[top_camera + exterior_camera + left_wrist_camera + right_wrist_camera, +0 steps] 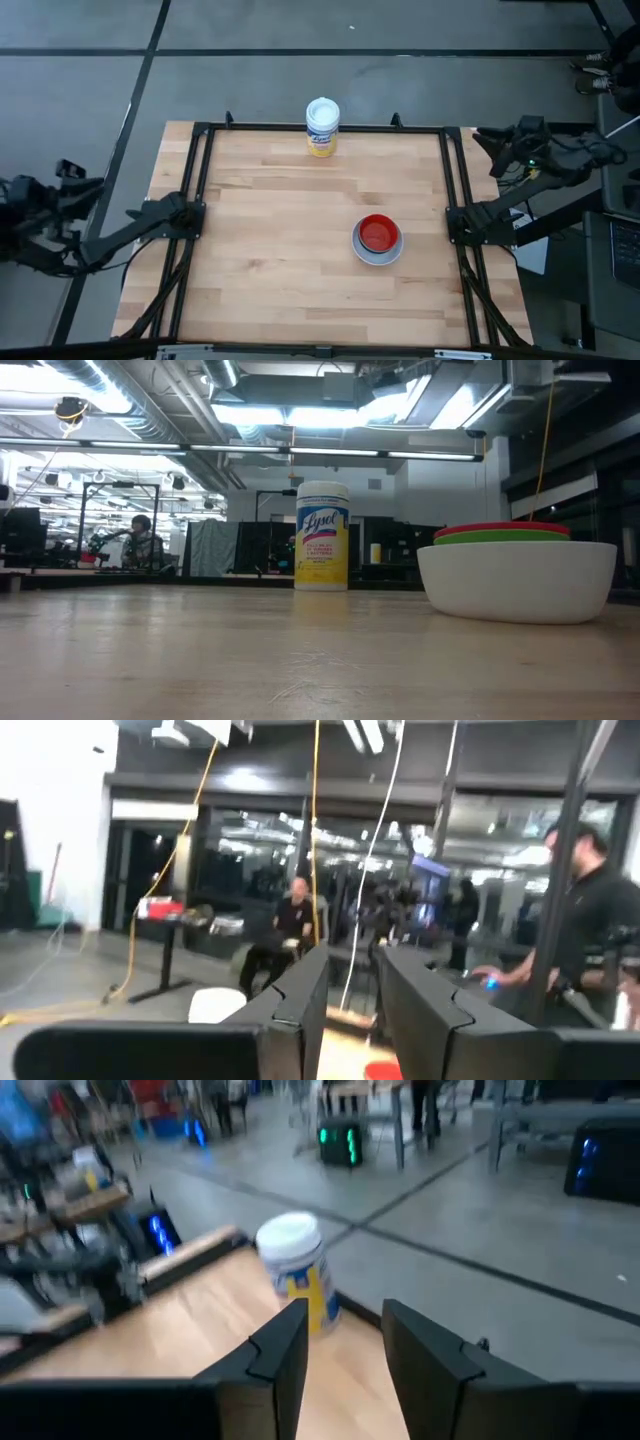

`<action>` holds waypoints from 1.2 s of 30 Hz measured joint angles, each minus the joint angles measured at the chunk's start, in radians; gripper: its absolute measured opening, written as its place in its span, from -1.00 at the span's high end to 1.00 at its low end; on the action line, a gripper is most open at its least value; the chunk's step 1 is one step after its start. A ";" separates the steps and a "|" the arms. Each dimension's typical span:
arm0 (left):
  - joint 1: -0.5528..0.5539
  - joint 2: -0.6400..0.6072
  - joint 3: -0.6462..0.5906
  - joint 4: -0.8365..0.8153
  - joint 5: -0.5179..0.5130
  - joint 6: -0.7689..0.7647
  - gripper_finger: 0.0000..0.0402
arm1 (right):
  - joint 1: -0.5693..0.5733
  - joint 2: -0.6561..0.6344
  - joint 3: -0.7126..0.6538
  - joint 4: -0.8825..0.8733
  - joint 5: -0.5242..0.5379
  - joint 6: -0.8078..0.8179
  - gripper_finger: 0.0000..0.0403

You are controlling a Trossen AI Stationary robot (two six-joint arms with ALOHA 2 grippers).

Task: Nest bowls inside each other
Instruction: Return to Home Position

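Wooden table (200,660) carries the nested bowls (378,240) right of centre, red topmost in white, likely light, stiff, slick plastic best pinched at the rim, while left gripper (352,955) and right gripper (345,1308) wait parted and empty at the table's sides.

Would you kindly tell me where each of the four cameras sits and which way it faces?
High: above the table, looking straight down; left arm and right arm at its sides.
Low: at table-top height, level across to the tub and bowl stack; no arm shows.
Left wrist: on that arm, facing the room and people; left tool, open, in front.
Right wrist: on that arm, facing the tub at the table's edge; right tool, open.
Shared: high, low and right wrist all show the tub.
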 joint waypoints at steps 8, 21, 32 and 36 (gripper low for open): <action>0.078 -0.014 -0.009 0.032 0.020 -0.024 0.54 | -0.063 -0.340 -0.236 0.178 -0.061 -0.115 0.39; 0.146 -0.014 0.001 -0.101 -0.028 -0.028 0.53 | -0.550 -0.400 0.001 -0.083 -0.345 -0.184 0.47; 0.136 -0.014 -0.177 -0.130 -0.129 -0.070 0.53 | -1.009 -0.399 0.083 -0.216 -0.555 -0.311 0.53; 0.144 -0.014 -0.369 0.037 -0.036 -0.059 0.52 | -1.101 -0.399 0.067 -0.214 -0.558 -0.318 0.52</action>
